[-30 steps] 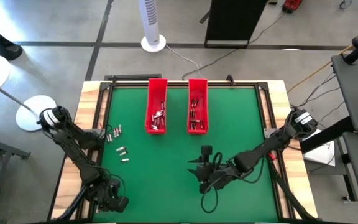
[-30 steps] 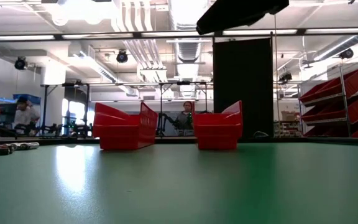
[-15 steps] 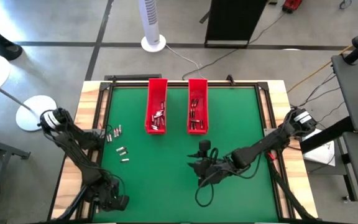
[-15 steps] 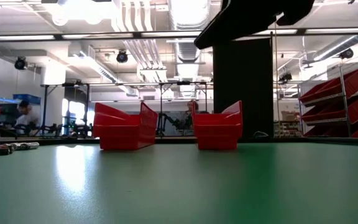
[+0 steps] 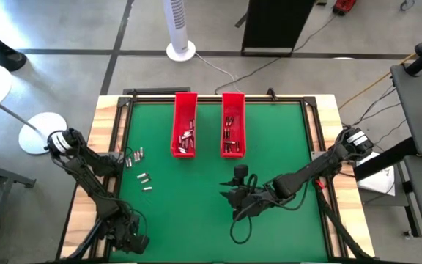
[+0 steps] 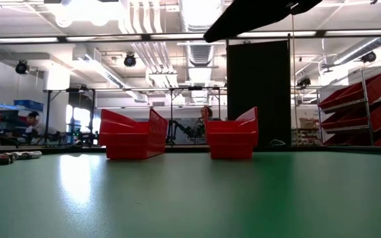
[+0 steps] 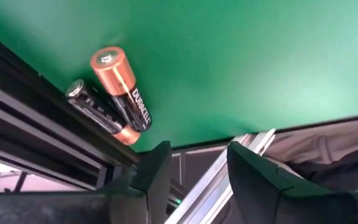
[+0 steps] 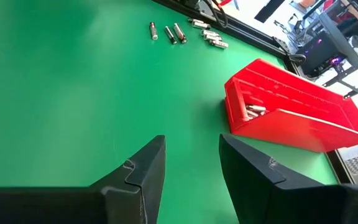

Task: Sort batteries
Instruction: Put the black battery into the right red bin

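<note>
Right gripper point(image 5: 228, 195) hovered mid-table, fingers spread, empty; left gripper point(image 7: 191, 163) likewise released; should approach loose small silvery cylindrical batteries point(image 5: 139, 165) squarely, pinching one mid-body

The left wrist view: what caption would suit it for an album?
Left gripper, fingers open and empty, pointing at two batteries lying side by side on the green table near its dark edge rail.

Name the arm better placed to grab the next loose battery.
Left, probably. The left gripper hangs open right by two batteries at the mat's edge. The right gripper, also open and empty, sits mid-mat, far from the loose batteries.
</note>
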Motion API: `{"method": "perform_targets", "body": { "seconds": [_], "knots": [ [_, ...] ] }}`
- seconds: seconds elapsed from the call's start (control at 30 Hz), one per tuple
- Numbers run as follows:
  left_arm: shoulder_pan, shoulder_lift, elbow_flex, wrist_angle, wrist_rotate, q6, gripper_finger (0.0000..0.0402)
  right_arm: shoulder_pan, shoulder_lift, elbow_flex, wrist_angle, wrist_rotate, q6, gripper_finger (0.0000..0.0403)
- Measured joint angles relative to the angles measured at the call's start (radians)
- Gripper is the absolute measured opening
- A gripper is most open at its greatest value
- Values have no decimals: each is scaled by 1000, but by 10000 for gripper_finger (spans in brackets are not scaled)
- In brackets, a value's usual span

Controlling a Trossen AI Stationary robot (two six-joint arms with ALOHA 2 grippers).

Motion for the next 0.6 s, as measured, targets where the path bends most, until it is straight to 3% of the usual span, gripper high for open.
{"method": "perform_targets", "body": {
  "seconds": [0.33, 0.6],
  "knots": [
    [14, 3, -32, 33, -49, 79, 136, 0, 0, -4, -1, -1, 2, 151],
    [19, 10, 51, 49, -90, 164, 136, 0, 0, -6, -2, -1, 1, 133]
  ]
}}
